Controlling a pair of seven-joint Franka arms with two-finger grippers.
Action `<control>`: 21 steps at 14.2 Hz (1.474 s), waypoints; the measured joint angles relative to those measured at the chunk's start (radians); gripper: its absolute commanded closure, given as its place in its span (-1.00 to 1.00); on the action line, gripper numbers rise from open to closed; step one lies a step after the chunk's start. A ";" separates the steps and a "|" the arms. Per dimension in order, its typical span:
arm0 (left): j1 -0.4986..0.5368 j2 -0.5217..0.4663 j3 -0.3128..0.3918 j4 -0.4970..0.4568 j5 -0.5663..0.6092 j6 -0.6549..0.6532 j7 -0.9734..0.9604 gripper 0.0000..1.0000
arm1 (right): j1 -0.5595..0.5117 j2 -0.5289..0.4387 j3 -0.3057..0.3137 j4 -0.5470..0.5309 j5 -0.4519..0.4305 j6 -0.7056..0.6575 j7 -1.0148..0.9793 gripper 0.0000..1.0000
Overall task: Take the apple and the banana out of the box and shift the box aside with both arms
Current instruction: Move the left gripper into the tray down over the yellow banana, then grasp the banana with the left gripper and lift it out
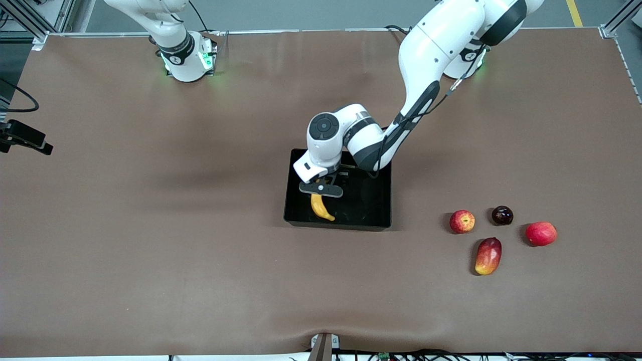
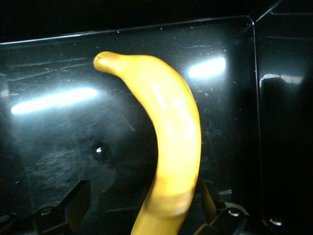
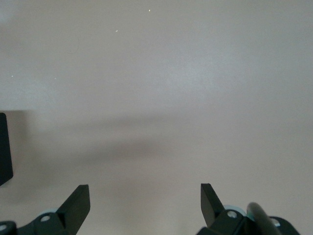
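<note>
The yellow banana [image 1: 321, 207] lies in the glossy black box [image 1: 373, 210] at the middle of the table, at the box's end toward the right arm. My left gripper [image 1: 321, 193] hangs low over it, open, and the banana [image 2: 168, 127] runs between the spread fingers [image 2: 78, 198] without being clamped. The small red apple with yellow streaks [image 1: 462, 221] sits on the table toward the left arm's end. My right gripper [image 3: 145, 196] is open and empty over bare brown table; it is at the edge of the front view, where that arm's base [image 1: 183, 50] also shows.
Beside the apple are a dark round fruit [image 1: 502, 215], a plain red round fruit [image 1: 541, 233] and a red-yellow mango [image 1: 488, 255], which is nearer the camera. My black right gripper juts in at the right arm's end of the table. A black edge [image 3: 4, 147] shows in the right wrist view.
</note>
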 measured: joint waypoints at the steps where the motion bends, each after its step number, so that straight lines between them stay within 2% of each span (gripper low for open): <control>1: 0.000 0.012 0.002 0.000 0.000 0.017 -0.001 -0.96 | 0.000 0.000 0.000 0.000 0.000 0.000 0.000 -1.00; 2: 0.000 0.024 0.003 0.001 0.000 0.036 -0.004 -0.88 | 0.000 0.000 0.000 0.000 0.000 0.000 0.000 -1.00; 3: 0.000 0.034 0.004 0.002 0.000 0.051 -0.013 -0.71 | 0.000 0.000 0.000 0.000 0.000 0.000 0.000 -1.00; 4: 0.000 0.042 0.005 0.002 0.000 0.064 -0.026 -0.32 | 0.000 0.000 0.000 0.000 0.000 0.000 0.000 -1.00; 5: 0.000 0.048 0.005 0.003 0.000 0.075 -0.037 0.48 | 0.000 0.000 0.000 0.000 0.000 0.000 0.000 -1.00; 6: 0.001 0.049 0.005 0.004 0.000 0.077 -0.040 0.99 | 0.000 0.000 0.000 0.000 0.000 0.000 0.000 -1.00; 14: 0.005 0.026 0.005 0.044 0.009 0.071 -0.039 1.00 | 0.000 0.051 0.000 -0.002 0.000 -0.004 0.000 -1.00; 21: 0.039 -0.162 0.005 0.055 0.010 -0.120 -0.009 1.00 | 0.002 0.101 0.009 -0.005 0.001 -0.028 -0.001 -1.00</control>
